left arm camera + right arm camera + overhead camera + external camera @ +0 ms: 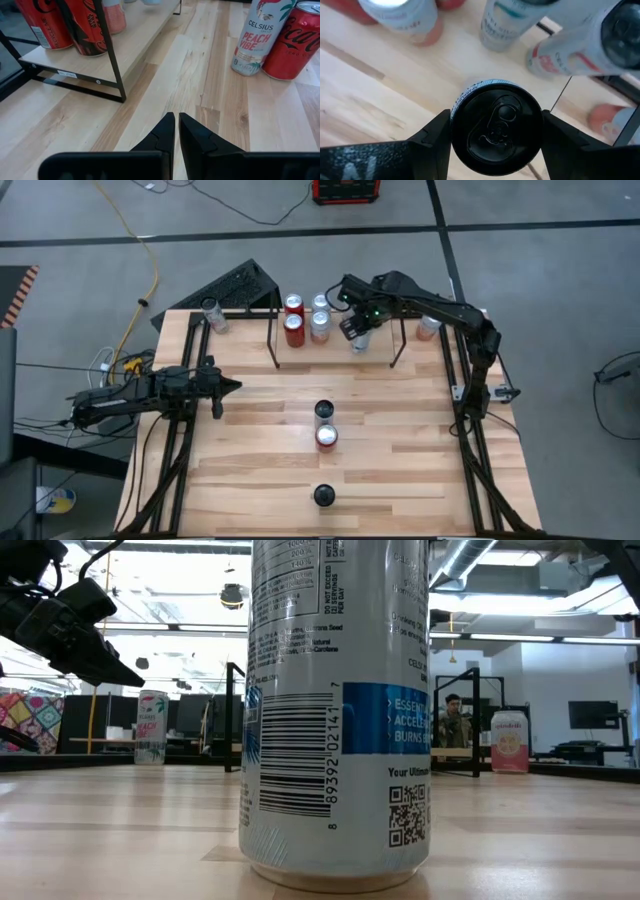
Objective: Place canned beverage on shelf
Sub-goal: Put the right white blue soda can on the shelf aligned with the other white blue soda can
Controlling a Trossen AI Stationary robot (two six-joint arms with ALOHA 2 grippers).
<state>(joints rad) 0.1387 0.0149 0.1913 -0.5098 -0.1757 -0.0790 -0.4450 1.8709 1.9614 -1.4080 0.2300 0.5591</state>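
Observation:
The shelf (pixel 275 330), a low black-rod rack with a pale board, stands at the table's far middle and holds two red cans (pixel 294 330), two pale ones (pixel 319 327) and two dark-topped ones. Over its right part my right gripper (pixel 358 328) is shut on a black-topped can (pixel 496 130), white and blue on its side. Whether that can stands on the board is hidden by the gripper. My left gripper (pixel 176 125) waits shut at the table's left side (pixel 230 387), touching nothing. My right gripper pinches the black-topped can between its two fingers (pixel 435 137), one on each side of the can's upper wall (pixel 456 111) just below the rim. The fingers come steeply from above. The can is upright, its top facing the wrist camera.
A Celsius can (pixel 325 412) and a red cola can (pixel 327 437) stand at the table's middle, and a dark-topped can (pixel 323 496) near the front edge. One can stands at the far left corner (pixel 212 315), another at the far right (pixel 430 328).

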